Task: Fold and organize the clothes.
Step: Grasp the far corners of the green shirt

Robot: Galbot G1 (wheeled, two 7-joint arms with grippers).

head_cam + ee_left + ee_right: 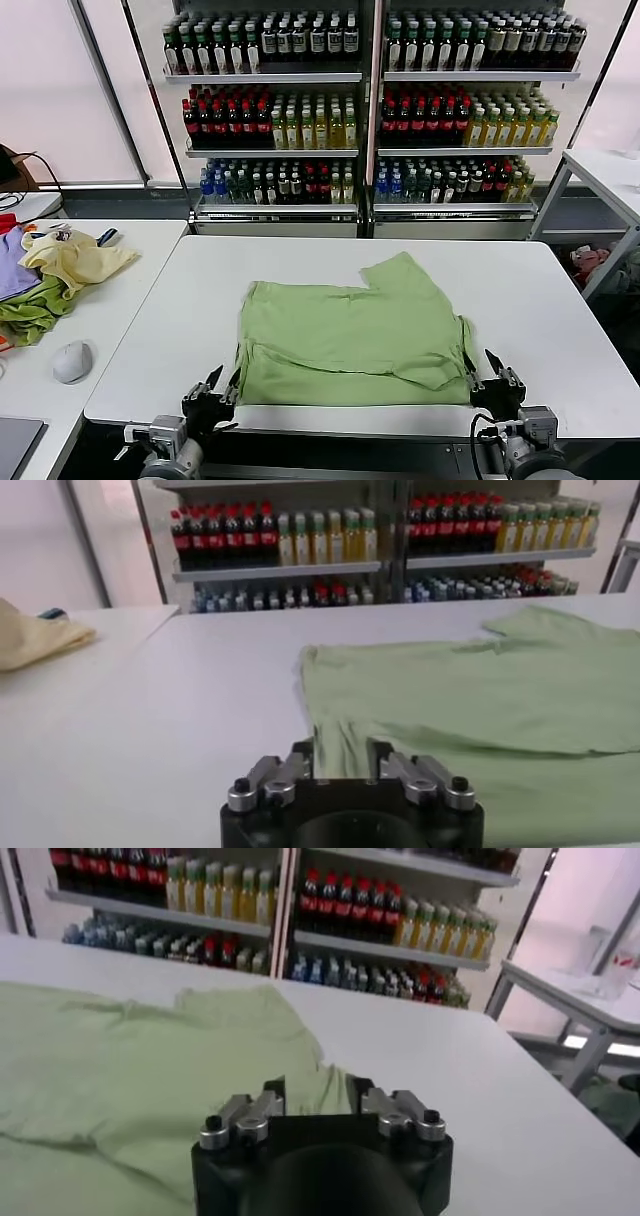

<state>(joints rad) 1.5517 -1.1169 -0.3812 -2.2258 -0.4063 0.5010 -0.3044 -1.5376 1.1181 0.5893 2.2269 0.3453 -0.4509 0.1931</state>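
Shirt flat on the bench, both hands at its near corners

You have the sage-green shirt (355, 335) lying partly folded mid-bench (530, 300), its near edge along the front. Your left hand (212, 392) sits at the shirt's near left corner and your right hand (497, 378) at the near right corner, each with fingers parted and gripping nothing. On the side bench to your left lies a pale yellow garment (72, 262).

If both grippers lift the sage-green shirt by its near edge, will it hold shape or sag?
The light sage-green cotton shirt lies flat with soft wrinkles and a doubled near layer, so it will probably droop between the left gripper and right gripper. It looks thin, likely light, and could unfold when lifted.
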